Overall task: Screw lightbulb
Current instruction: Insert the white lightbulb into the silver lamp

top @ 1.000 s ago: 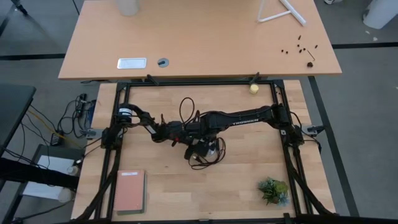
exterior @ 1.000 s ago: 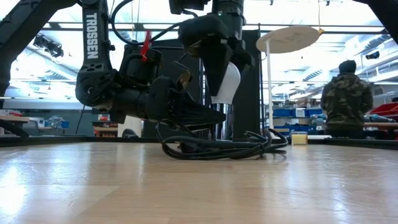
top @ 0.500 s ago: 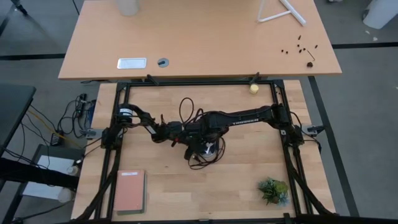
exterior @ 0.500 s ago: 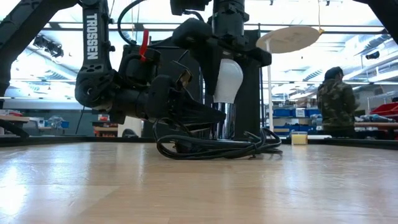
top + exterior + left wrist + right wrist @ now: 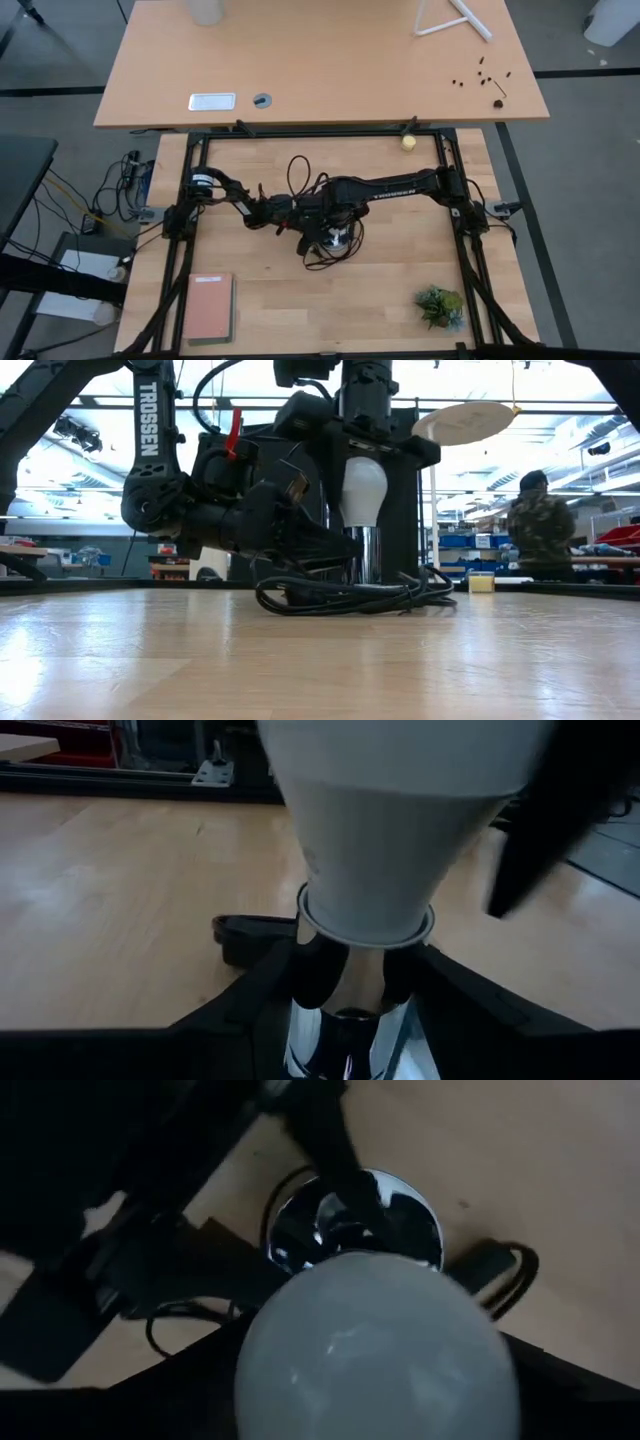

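The white lightbulb (image 5: pixel 363 488) stands upright with its narrow base (image 5: pixel 365 915) in the chrome socket (image 5: pixel 366 555), whose black cord (image 5: pixel 350 600) lies coiled on the table. My left gripper (image 5: pixel 350 1010) comes in level from the table's left and is shut on the socket. My right gripper (image 5: pixel 375 1400) hangs over the bulb, pointing down. Its fingers (image 5: pixel 190 1370) stand close on either side of the bulb's round head (image 5: pixel 380 1350). I see no hold on it, and the gripper reads as open. My left gripper pinches the socket's chrome stem (image 5: pixel 345 1020) between its two fingers (image 5: pixel 255 985), just under the bulb's base. The fingers come level from the table's left side. The socket stands upright on the table with the bulb on top.
A small yellowish block (image 5: pixel 408 142) lies at the far edge. A reddish book (image 5: pixel 210 307) is at the near left and a green plant (image 5: pixel 440 305) at the near right. A person (image 5: pixel 540 525) stands in the room beyond the table.
My right gripper has rolled about its upright line over the bulb, so in the low view its fingers now flank the bulb left and right. The bulb has stayed upright in the socket. My left gripper has kept still.
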Robot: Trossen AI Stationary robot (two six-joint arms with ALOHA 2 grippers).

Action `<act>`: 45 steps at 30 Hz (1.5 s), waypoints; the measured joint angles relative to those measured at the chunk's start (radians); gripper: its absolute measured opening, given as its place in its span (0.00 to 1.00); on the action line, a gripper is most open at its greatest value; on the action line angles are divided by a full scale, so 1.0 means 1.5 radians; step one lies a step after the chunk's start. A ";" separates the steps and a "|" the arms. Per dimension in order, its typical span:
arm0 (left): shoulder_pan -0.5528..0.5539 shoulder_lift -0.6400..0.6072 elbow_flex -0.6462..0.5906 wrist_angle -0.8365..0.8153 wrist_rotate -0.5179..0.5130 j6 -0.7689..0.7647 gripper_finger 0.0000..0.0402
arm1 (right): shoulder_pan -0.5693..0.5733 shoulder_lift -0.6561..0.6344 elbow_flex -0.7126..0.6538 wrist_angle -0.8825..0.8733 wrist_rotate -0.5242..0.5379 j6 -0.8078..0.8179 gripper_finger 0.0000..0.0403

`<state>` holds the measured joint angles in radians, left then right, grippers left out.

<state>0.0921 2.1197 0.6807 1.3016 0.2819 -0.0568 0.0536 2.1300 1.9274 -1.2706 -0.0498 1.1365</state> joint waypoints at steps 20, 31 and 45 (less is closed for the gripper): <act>0.002 -0.001 0.001 0.000 -0.002 0.001 0.47 | -0.054 -0.002 0.001 0.004 -0.083 -0.191 0.94; 0.000 -0.001 0.001 0.000 -0.001 0.001 0.47 | -0.028 -0.003 0.001 -0.003 -0.007 -0.044 0.94; 0.000 -0.002 0.002 -0.010 -0.011 0.001 0.47 | 0.006 -0.003 0.001 -0.008 0.069 0.038 0.93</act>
<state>0.0921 2.1168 0.6834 1.2865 0.2655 -0.0550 0.0628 2.1259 1.9282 -1.2827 0.0531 1.1936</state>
